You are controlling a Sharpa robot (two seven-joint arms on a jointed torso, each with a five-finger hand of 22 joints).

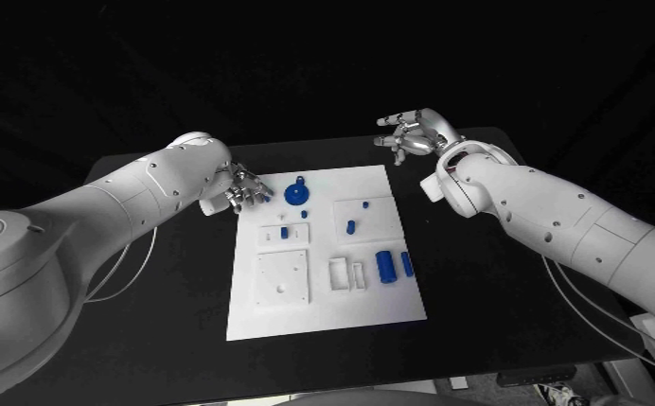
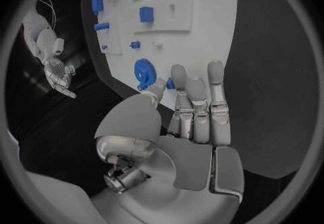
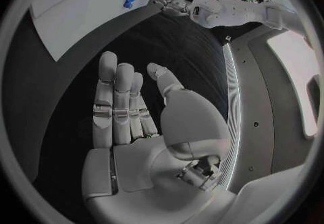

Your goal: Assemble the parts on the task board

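- The left hand [image 1: 240,188] is down over the far left corner of the task board [image 1: 327,316], fingertips at a small blue piece, with its fingers [image 2: 199,102] lying straight and close together and nothing in them.
- The blue gear [image 1: 298,194] is lying flat on the board just beside those fingertips, toward the board's middle (in the left wrist view it is sitting right past the thumb tip [image 2: 156,88]).
- The right hand [image 1: 414,134] is hanging beyond the board's far right corner, palm open, fingers extended and holding nothing; it is well apart from every part, so the left hand looks the nearer one for the gear.
- Two blue cylinders [image 1: 396,265] are lying side by side near the board's right edge, long axes running toward and away from the robot.
- Smaller blue pieces [image 1: 351,226] are sitting around mid-board; I cannot tell whether they are seated in their recesses or just resting on top.
- The gear's underside and any peg beneath it are hidden.
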